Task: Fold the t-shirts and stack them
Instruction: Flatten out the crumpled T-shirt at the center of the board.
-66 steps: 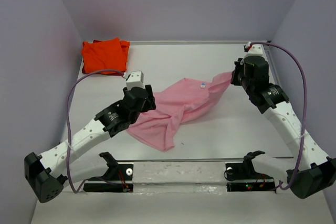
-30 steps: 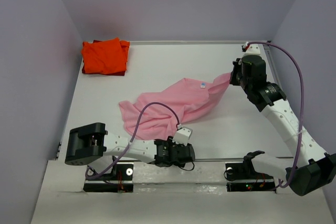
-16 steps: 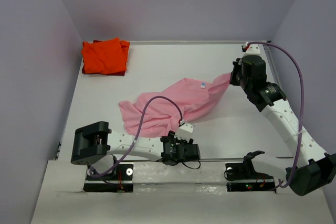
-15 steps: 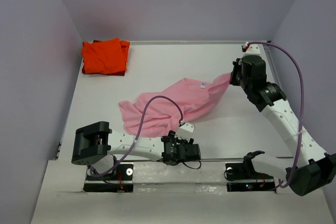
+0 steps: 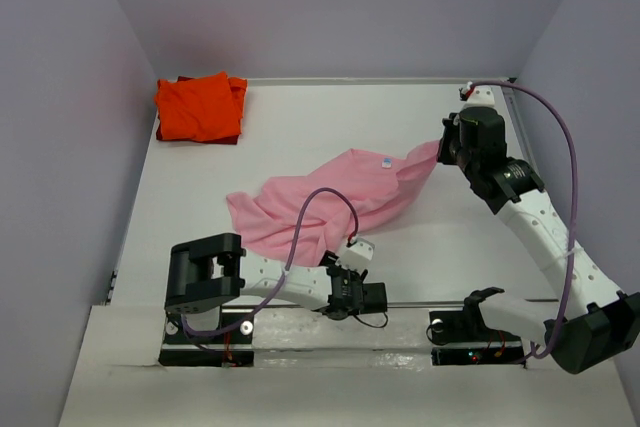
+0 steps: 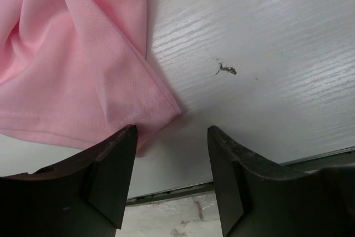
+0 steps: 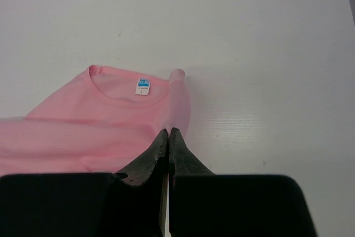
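The light pink t-shirt point(image 5: 330, 197) lies crumpled and stretched slantwise across the middle of the table. My right gripper point(image 5: 440, 150) is shut on its far right end, next to the collar with the blue label point(image 7: 143, 86); in the right wrist view the closed fingertips point(image 7: 168, 132) pinch pink cloth point(image 7: 83, 131). My left gripper point(image 5: 352, 292) hangs low at the near table edge, open and empty. In the left wrist view its gap point(image 6: 171, 137) stands just right of the pink shirt's near corner point(image 6: 161, 101). The orange-red t-shirt point(image 5: 200, 107) lies folded at the back left corner.
Grey walls close in the table on the left, back and right. The table's near edge strip point(image 6: 166, 192) runs just below the left fingers. Two black mounts point(image 5: 470, 322) sit on the near rail. A purple cable point(image 5: 325, 202) loops over the pink shirt. A small dark speck point(image 6: 226, 69) marks the tabletop.
The left arm has swung down to the near edge and slid right along it, leaving the pink shirt's left part spread out. The right gripper and its hold have stayed put.
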You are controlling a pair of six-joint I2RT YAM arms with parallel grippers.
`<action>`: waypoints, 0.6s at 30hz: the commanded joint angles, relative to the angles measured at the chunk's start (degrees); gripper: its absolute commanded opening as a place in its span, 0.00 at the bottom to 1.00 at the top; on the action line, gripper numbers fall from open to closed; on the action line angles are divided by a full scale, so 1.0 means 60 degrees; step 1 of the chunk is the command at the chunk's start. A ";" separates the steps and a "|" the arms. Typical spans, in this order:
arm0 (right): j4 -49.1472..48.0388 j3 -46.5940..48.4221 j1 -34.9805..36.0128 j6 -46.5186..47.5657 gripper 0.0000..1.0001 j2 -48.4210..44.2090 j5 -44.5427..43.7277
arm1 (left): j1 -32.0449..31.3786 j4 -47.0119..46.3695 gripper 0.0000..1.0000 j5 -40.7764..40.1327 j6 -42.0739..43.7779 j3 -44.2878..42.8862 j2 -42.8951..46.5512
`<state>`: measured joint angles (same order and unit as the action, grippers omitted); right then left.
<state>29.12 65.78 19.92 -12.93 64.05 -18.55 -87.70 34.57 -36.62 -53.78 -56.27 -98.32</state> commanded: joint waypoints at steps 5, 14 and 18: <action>-0.0430 0.0023 -0.0039 0.0001 0.00 -0.0363 0.0044 | 0.0173 0.0201 0.61 -0.0532 -0.0061 -0.0055 -0.0297; -0.0430 0.0009 -0.0039 0.0001 0.00 -0.0363 0.0044 | 0.0188 -0.0063 0.00 -0.0488 0.0101 0.0003 -0.0283; -0.0430 -0.0021 -0.0039 -0.0013 0.00 -0.0334 0.0044 | 0.0188 -0.0019 0.00 -0.0619 0.0072 0.0033 -0.0210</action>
<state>29.12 65.76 19.92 -12.93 63.35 -18.41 -86.63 33.98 -37.82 -52.73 -56.27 -100.09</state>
